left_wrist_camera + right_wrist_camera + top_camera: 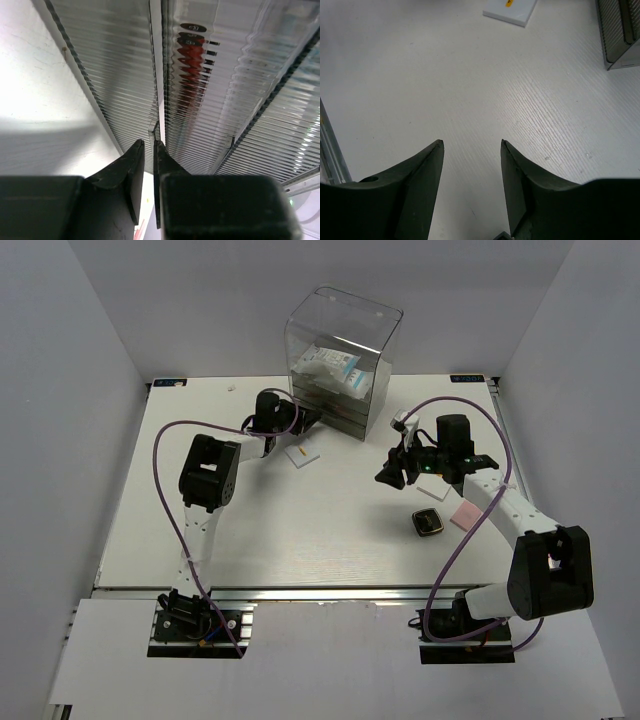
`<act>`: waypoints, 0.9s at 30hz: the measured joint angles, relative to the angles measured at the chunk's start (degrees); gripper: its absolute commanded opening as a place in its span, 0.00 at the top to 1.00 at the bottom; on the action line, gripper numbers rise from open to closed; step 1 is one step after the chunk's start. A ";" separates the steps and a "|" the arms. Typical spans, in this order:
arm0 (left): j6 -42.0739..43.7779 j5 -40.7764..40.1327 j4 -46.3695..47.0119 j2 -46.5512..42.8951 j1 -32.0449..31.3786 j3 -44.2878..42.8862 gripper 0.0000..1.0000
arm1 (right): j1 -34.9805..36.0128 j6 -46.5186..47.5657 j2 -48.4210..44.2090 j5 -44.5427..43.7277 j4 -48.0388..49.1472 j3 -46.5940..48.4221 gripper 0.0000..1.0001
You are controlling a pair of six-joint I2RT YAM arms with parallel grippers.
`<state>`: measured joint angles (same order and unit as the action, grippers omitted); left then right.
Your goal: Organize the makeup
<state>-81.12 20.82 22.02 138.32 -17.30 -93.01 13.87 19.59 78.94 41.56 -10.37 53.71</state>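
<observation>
My left gripper (315, 418) is at the front of the clear drawer box (340, 350). In the left wrist view its jaws (149, 142) stand a sliver apart around a thin clear tab (152, 132) on a ribbed drawer front. A dark-red stick (192, 55) shows through the ribs. A packet with white contents (325, 370) lies in the box. A white square (302, 454) lies just before the box. My right gripper (388, 477) hovers open and empty (471, 142) over bare table. The black compact (428, 523), pink square (466, 513) and another white square (430, 491) lie beside it.
A small white piece (403, 421) lies left of the box. In the right wrist view the white square (510, 11) is far ahead and the box's corner (617, 35) is at the upper right. White walls ring the table (250, 540).
</observation>
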 measured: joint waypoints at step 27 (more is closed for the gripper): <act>-0.37 -0.24 4.48 -0.31 0.63 8.39 0.92 | 0.00 0.13 0.09 0.04 -0.13 -0.04 0.45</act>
<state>-81.49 20.58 26.50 138.02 -16.67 -84.62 13.87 19.73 79.02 41.60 -10.50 53.67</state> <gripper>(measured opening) 0.022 0.551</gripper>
